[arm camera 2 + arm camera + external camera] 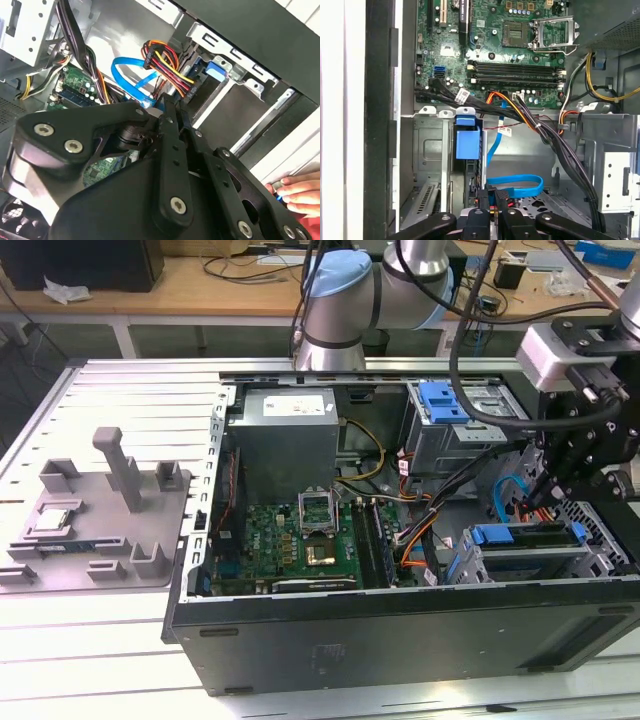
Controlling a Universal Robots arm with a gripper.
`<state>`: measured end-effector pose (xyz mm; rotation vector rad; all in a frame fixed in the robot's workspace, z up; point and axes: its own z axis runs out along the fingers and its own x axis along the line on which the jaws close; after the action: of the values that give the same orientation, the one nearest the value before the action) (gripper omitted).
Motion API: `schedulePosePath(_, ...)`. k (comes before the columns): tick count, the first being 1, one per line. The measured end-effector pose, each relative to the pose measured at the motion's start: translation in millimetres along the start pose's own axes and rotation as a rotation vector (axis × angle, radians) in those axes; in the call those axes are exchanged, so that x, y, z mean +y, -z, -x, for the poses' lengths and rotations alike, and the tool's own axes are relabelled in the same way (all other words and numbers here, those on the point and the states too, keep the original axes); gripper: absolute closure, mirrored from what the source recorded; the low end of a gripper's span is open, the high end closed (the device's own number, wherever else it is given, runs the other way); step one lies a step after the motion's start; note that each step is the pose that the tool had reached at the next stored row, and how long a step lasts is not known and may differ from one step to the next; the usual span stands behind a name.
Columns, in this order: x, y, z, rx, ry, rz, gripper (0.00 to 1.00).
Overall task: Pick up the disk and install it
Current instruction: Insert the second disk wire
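Observation:
The disk (pixel 535 534) stands on edge in the drive bay at the case's front corner, on the exterior view's right. Its blue carrier tab (pixel 467 142) shows in the first wrist view, and its silver face is hidden. My gripper (pixel 537 498) hangs just above and behind the bay. In both wrist views the fingertips (pixel 487 194) sit close together beside the disk's edge, over a blue flat cable (pixel 520 184). The gripper (pixel 170 107) looks nearly shut, most likely on something thin between the fingers.
Bundled cables (pixel 545 135) run from the motherboard (pixel 300 535) past the bay. A second blue latch on a grey cage (pixel 445 400) sits farther back. A grey fixture tray (pixel 95 520) lies at the exterior view's left. A person's fingers (pixel 295 192) rest at the table edge.

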<state>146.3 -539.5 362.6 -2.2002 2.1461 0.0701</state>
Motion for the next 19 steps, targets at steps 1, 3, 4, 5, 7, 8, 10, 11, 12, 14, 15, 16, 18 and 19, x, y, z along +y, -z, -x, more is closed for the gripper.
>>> schedulePosePath(1,0.1,0.4,-4.8,-0.0102,0.000,-0.0009,0.84)
schedulePosePath(3,0.2,0.7,-9.6,-0.0205,0.000,-0.0020,0.84)
schedulePosePath(4,0.2,0.7,-9.6,-0.0208,0.000,-0.0021,0.84)
schedulePosePath(5,0.2,0.8,-9.6,-0.0209,0.000,-0.0021,0.84)
schedulePosePath(7,0.2,0.8,-9.6,-0.0208,0.000,-0.0021,0.84)
schedulePosePath(8,0.2,0.9,-10.6,-0.0207,0.000,-0.0021,0.84)
schedulePosePath(10,0.3,1.0,-13.0,-0.0209,0.000,-0.0021,0.84)
schedulePosePath(11,0.3,1.0,-13.4,-0.0208,0.000,-0.0021,0.84)
schedulePosePath(12,0.3,1.0,-13.8,-0.0208,0.000,-0.0021,0.84)
schedulePosePath(14,0.3,0.9,-15.0,-0.0208,0.000,-0.0021,0.84)
schedulePosePath(15,0.4,0.8,-15.3,-0.0209,0.000,-0.0021,0.84)
schedulePosePath(16,0.4,0.6,-15.4,-0.0210,0.000,-0.0021,0.84)
schedulePosePath(18,0.4,0.4,-15.7,-0.0208,0.000,-0.0021,0.84)
schedulePosePath(19,0.4,0.3,-15.8,-0.0206,0.000,-0.0021,0.84)
